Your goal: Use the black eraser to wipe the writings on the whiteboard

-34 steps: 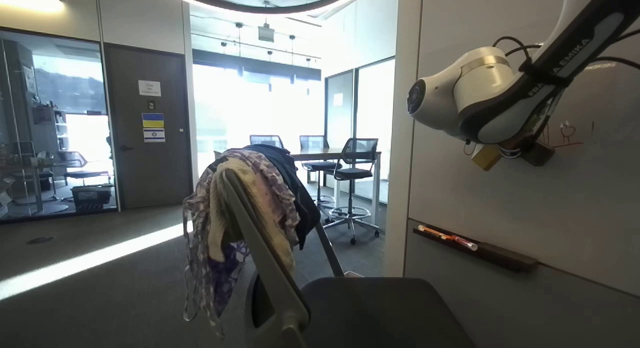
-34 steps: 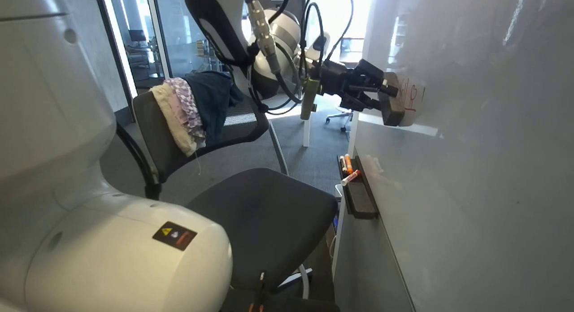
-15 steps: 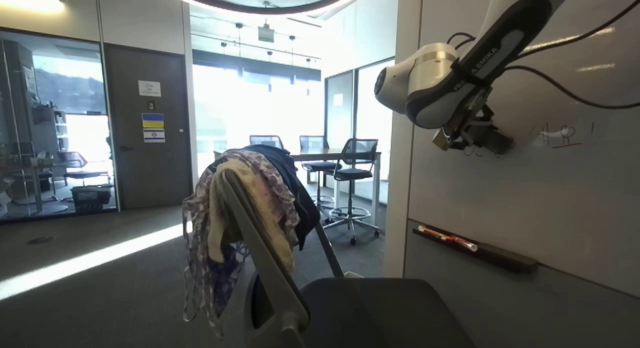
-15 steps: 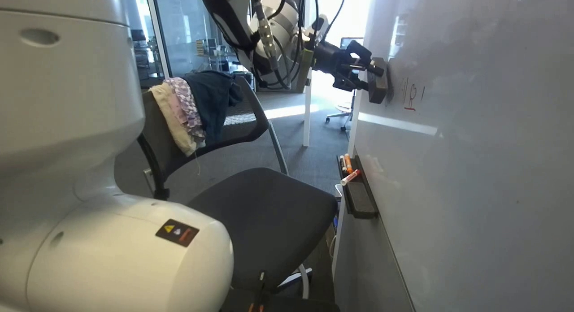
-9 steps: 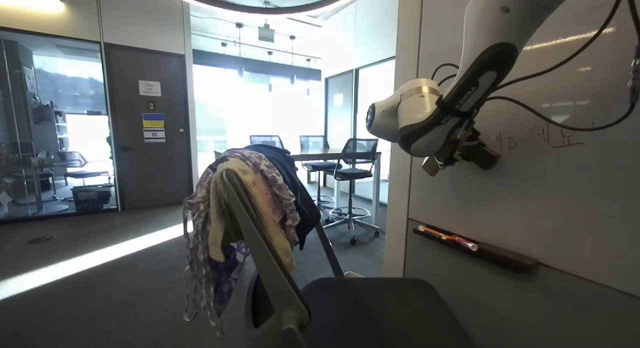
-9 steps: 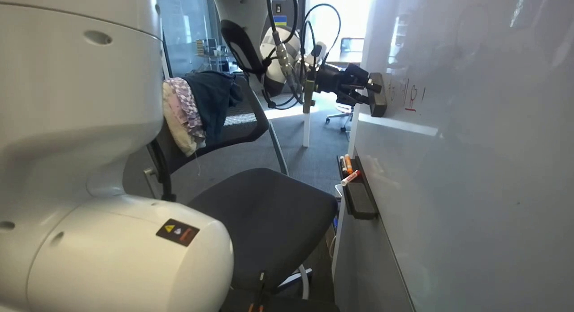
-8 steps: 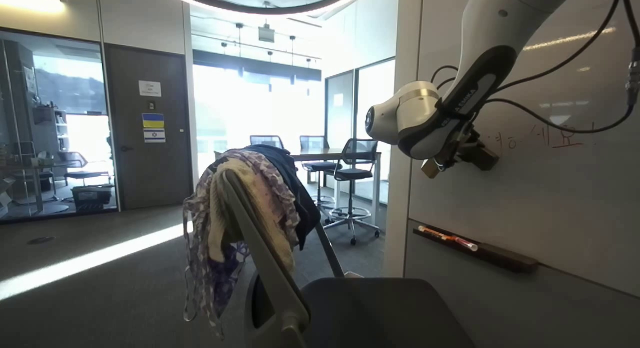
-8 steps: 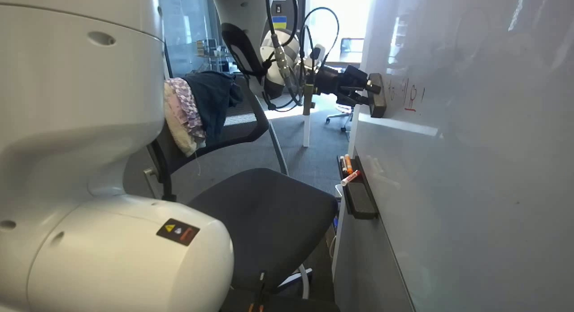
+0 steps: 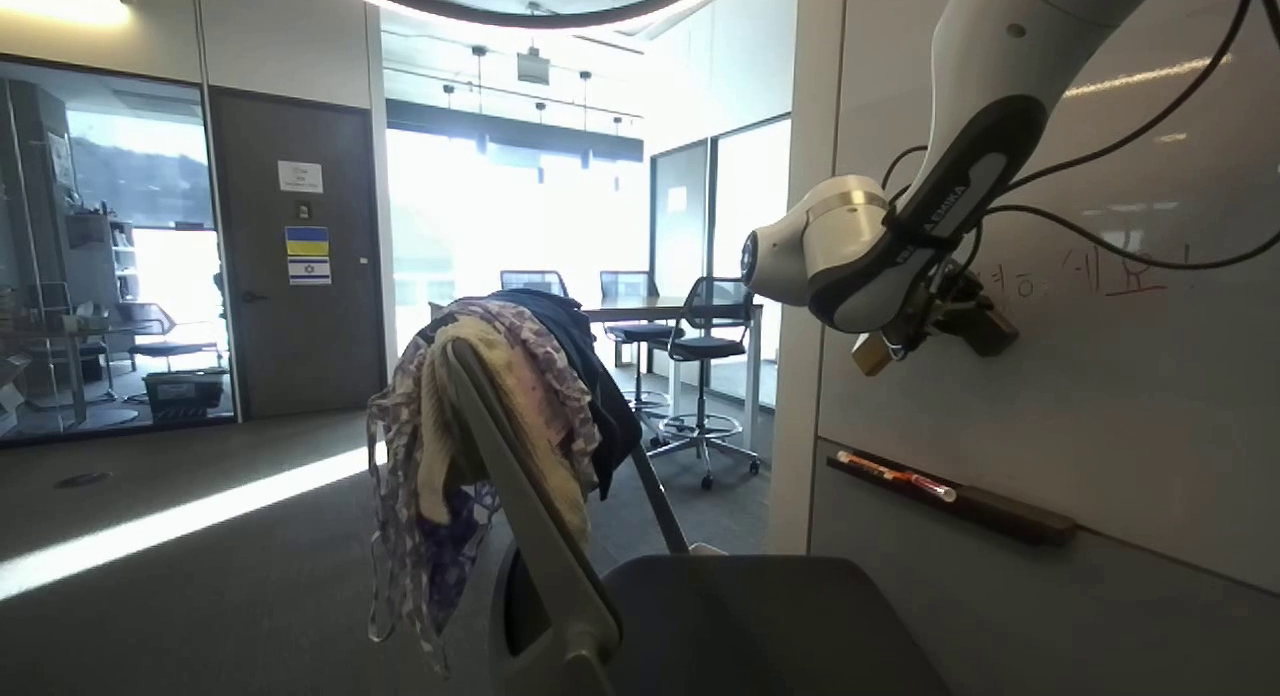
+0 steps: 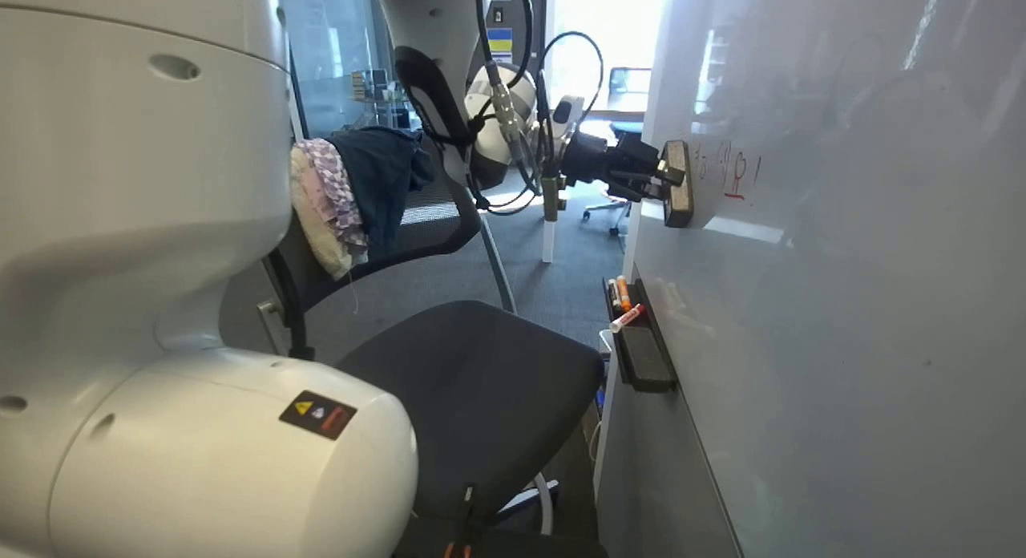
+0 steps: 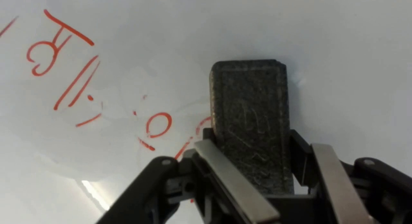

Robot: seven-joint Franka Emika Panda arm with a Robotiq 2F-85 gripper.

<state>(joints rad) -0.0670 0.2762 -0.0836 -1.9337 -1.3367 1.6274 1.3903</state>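
Observation:
My gripper (image 11: 251,138) is shut on the black eraser (image 11: 249,88), its fingers on the two long sides; the lower end is hidden by the gripper. In both exterior views the eraser (image 10: 678,185) is at the whiteboard (image 10: 866,341), touching or very close; I cannot tell which. The writings (image 11: 76,82), thin red strokes, lie left of the eraser in the wrist view. Strokes right beside it are broken and partly covered by eraser and gripper. In an exterior view the writings (image 9: 1136,289) run to the right of the eraser (image 9: 988,328), with a red underline.
Below the gripper a narrow dark ledge (image 9: 1000,513) runs along the board, with several markers (image 10: 624,293) and a dark block (image 10: 644,353) on it. A chair seat (image 10: 473,382), with clothes (image 10: 377,189) over its back, stands before the board. A black cable (image 9: 1120,246) loops from the arm.
The gripper with the eraser has left the middle of the writings, swung up and toward the window-side edge, then come down. Over the last half second it has slid slightly lower and back toward the writings.

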